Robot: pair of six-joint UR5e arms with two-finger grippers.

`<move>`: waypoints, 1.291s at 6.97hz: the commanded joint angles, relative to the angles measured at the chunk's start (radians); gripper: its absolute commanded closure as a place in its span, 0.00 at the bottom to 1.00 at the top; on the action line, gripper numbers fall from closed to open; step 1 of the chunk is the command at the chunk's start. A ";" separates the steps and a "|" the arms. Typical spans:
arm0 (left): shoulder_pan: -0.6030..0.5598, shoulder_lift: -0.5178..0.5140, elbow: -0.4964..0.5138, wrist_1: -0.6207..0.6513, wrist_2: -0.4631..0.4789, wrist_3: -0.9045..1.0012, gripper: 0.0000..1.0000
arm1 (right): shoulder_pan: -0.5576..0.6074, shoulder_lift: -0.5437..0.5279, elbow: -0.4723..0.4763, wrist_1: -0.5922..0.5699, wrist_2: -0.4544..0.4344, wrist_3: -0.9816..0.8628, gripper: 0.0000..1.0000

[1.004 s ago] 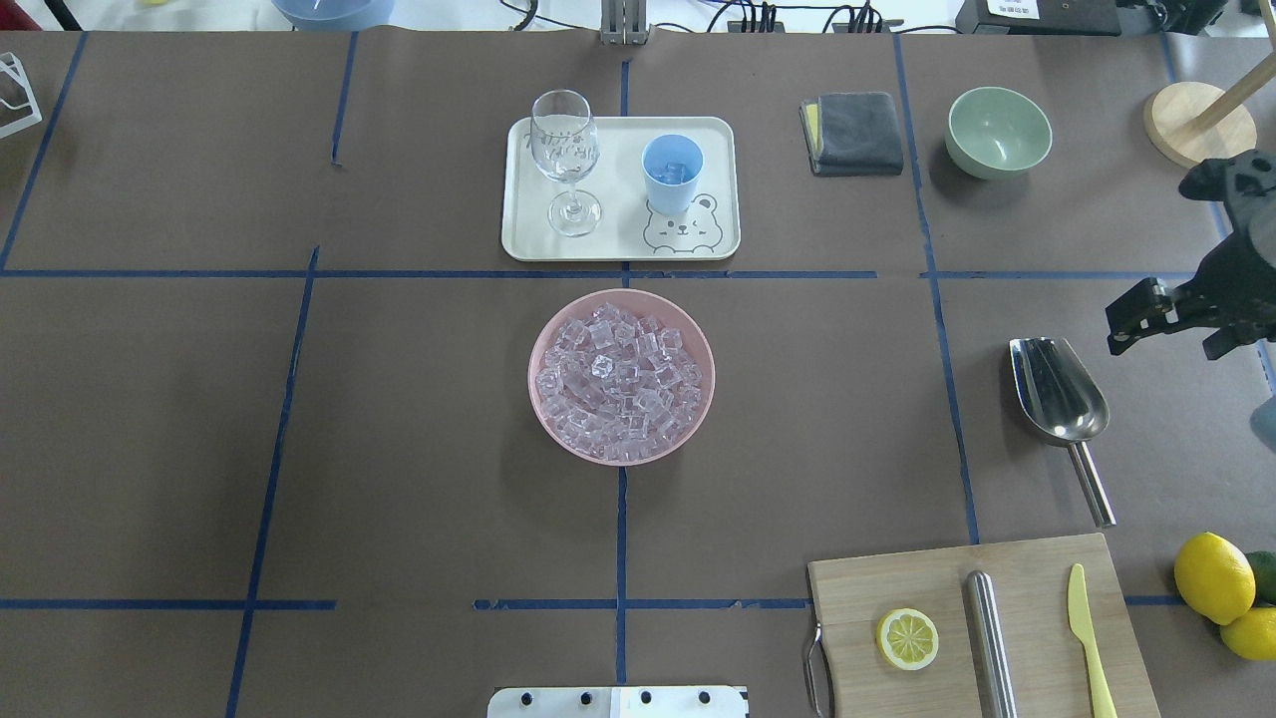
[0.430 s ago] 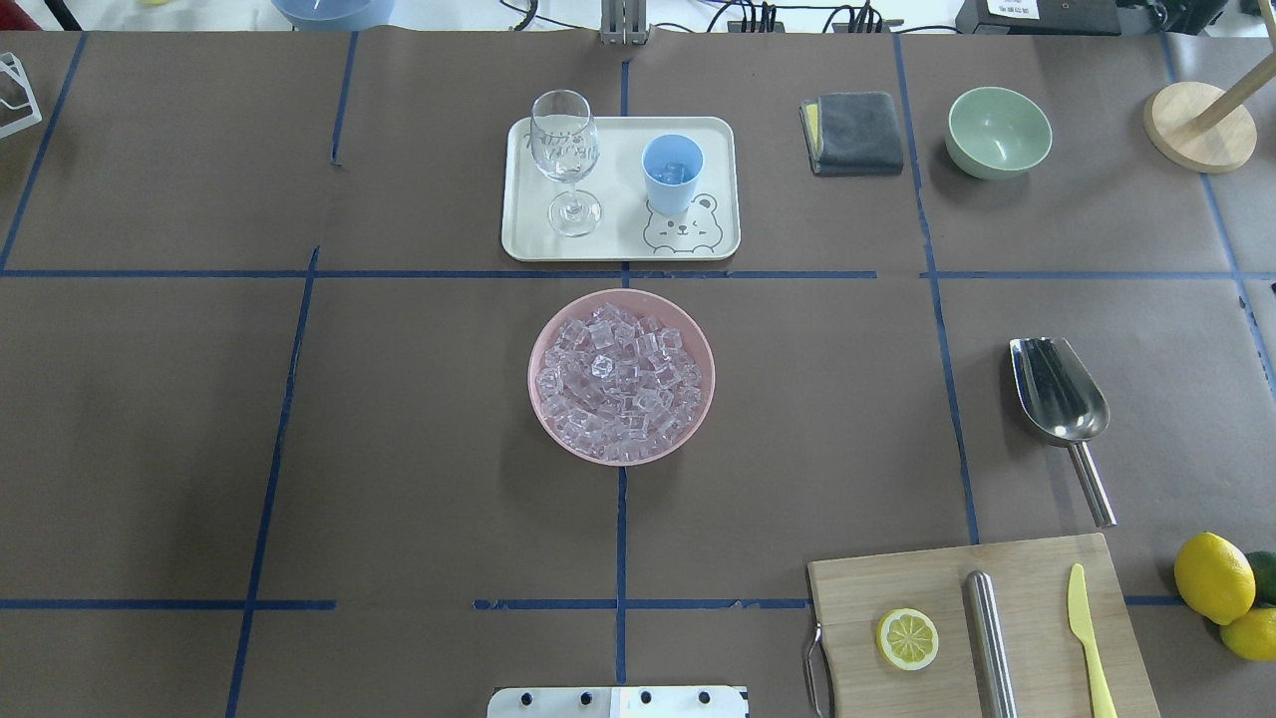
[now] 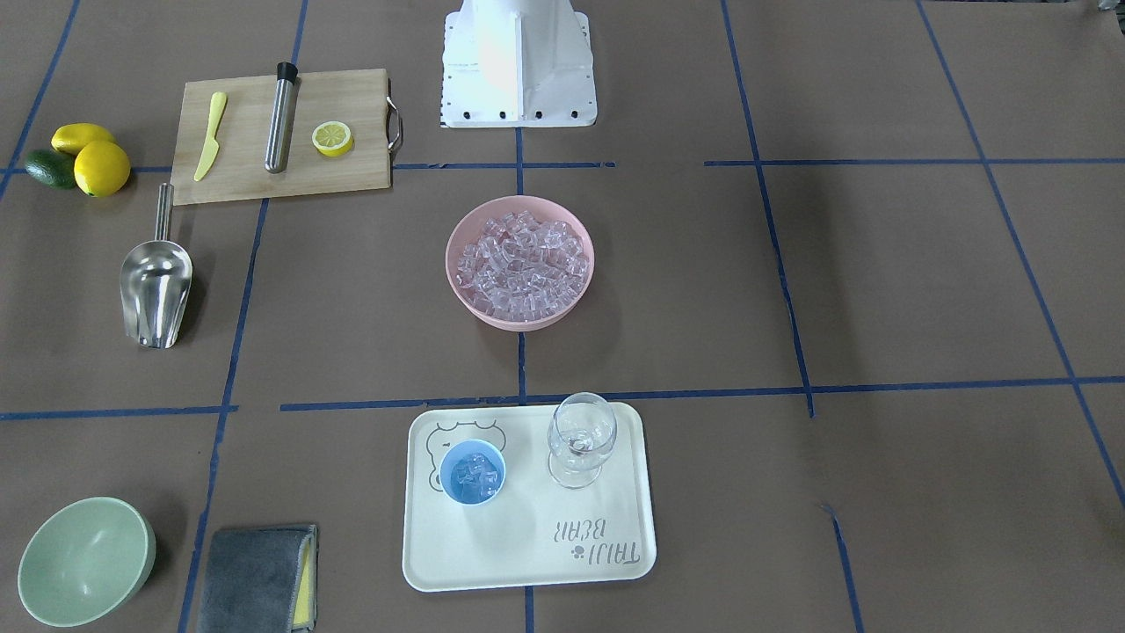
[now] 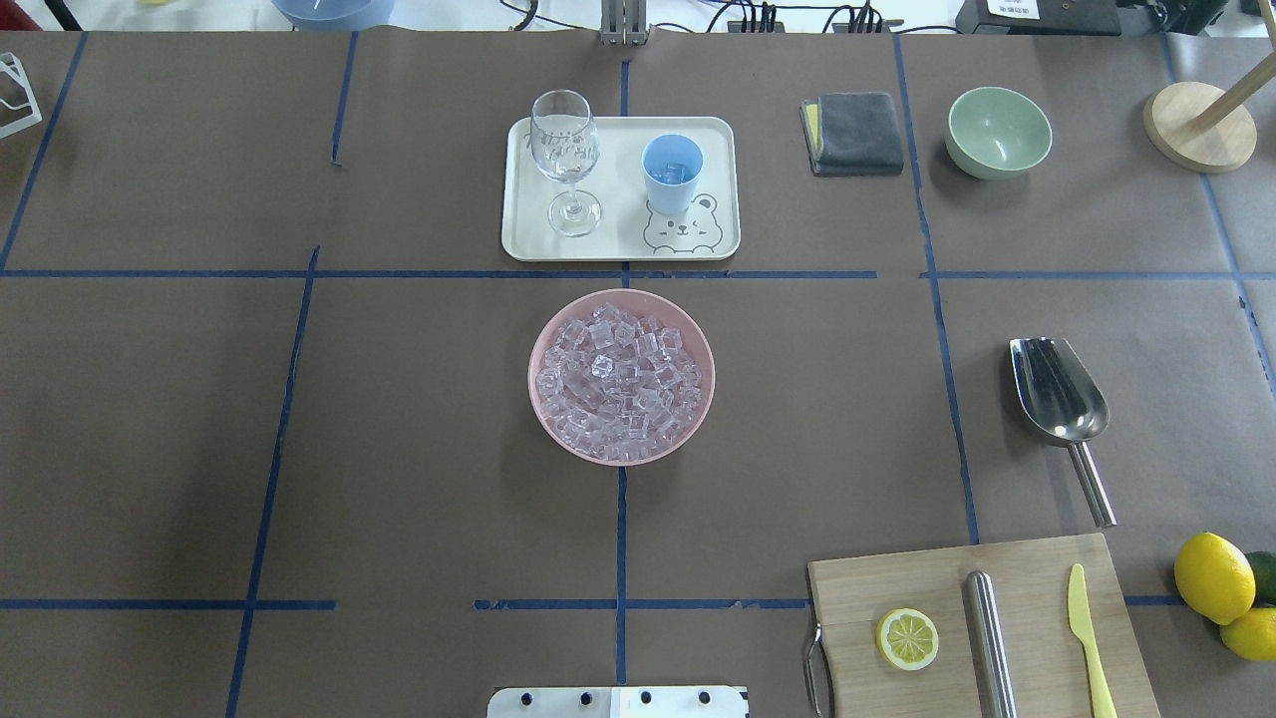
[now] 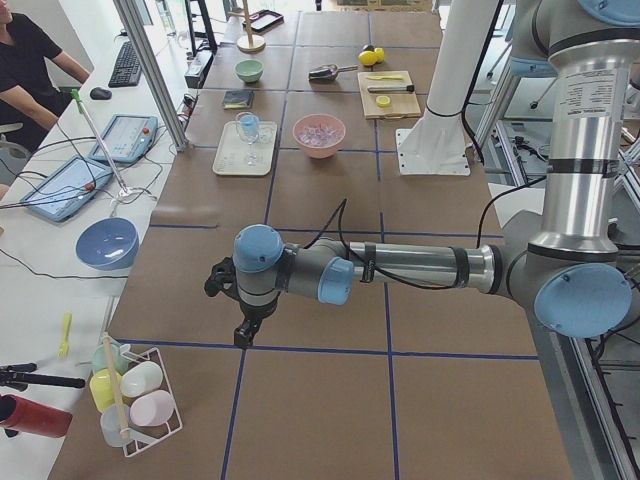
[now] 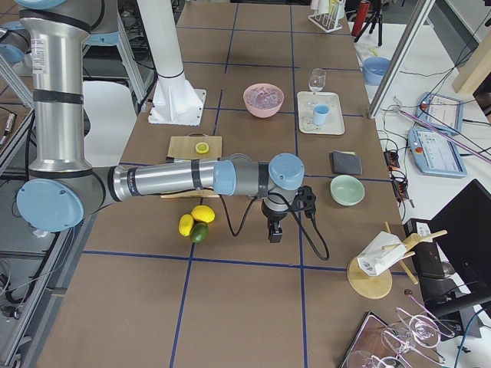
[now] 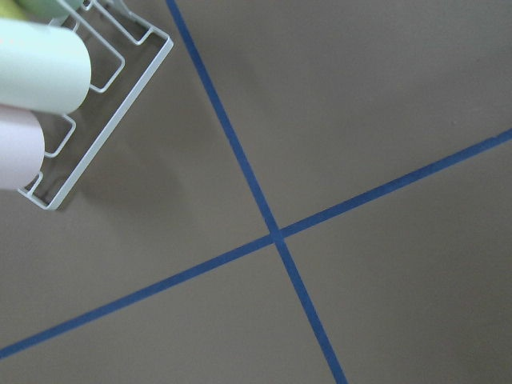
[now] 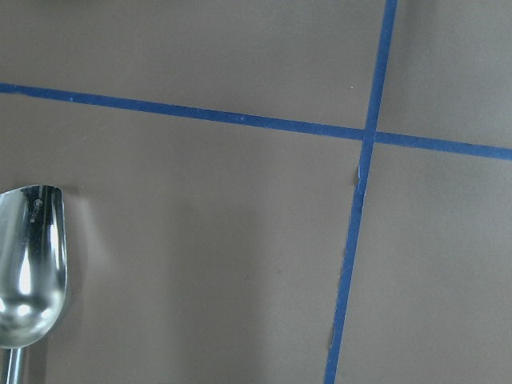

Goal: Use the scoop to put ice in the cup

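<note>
The ice (image 4: 620, 379) is piled in a pink bowl (image 4: 533, 384) at the table's middle; it also shows in the front view (image 3: 520, 259). The light-blue cup (image 4: 672, 172) stands on a white tray (image 4: 618, 204) and holds a few ice cubes (image 3: 473, 475). The steel scoop (image 4: 1059, 394) lies alone on the table at the right, and its trough shows in the right wrist view (image 8: 28, 264). My left gripper (image 5: 243, 333) and my right gripper (image 6: 274, 232) show only in the side views, far from everything; I cannot tell if they are open or shut.
A wine glass (image 4: 565, 150) stands on the tray beside the cup. A grey cloth (image 4: 853, 132), a green bowl (image 4: 998, 130) and a wooden stand (image 4: 1199, 122) are at the back right. A cutting board (image 4: 867, 578) with a lemon half, steel cylinder and knife is front right, with lemons (image 4: 1213, 576) beside it.
My right gripper was at the right edge of the overhead view one second ago, above the scoop; it has since moved out of that view. Nothing on the table has moved.
</note>
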 commanded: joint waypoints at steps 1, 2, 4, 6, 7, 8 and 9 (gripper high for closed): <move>-0.059 -0.007 -0.030 0.200 -0.002 0.014 0.00 | 0.010 0.009 -0.012 0.004 0.022 -0.018 0.00; -0.061 -0.013 -0.073 0.309 -0.002 0.007 0.00 | 0.012 0.004 -0.014 0.004 0.019 -0.019 0.00; -0.059 -0.015 -0.087 0.319 -0.004 0.006 0.00 | 0.021 0.003 -0.037 0.003 0.011 -0.009 0.00; -0.059 -0.015 -0.092 0.319 -0.004 -0.009 0.00 | 0.046 0.007 -0.077 0.030 -0.067 -0.009 0.00; -0.059 -0.015 -0.090 0.319 -0.002 -0.009 0.00 | 0.046 0.001 -0.095 0.103 -0.121 0.004 0.00; -0.059 -0.015 -0.087 0.314 -0.002 -0.013 0.00 | 0.046 0.006 -0.119 0.143 -0.124 0.046 0.00; -0.059 -0.015 -0.086 0.310 -0.004 -0.011 0.00 | 0.046 0.004 -0.141 0.164 -0.115 0.065 0.00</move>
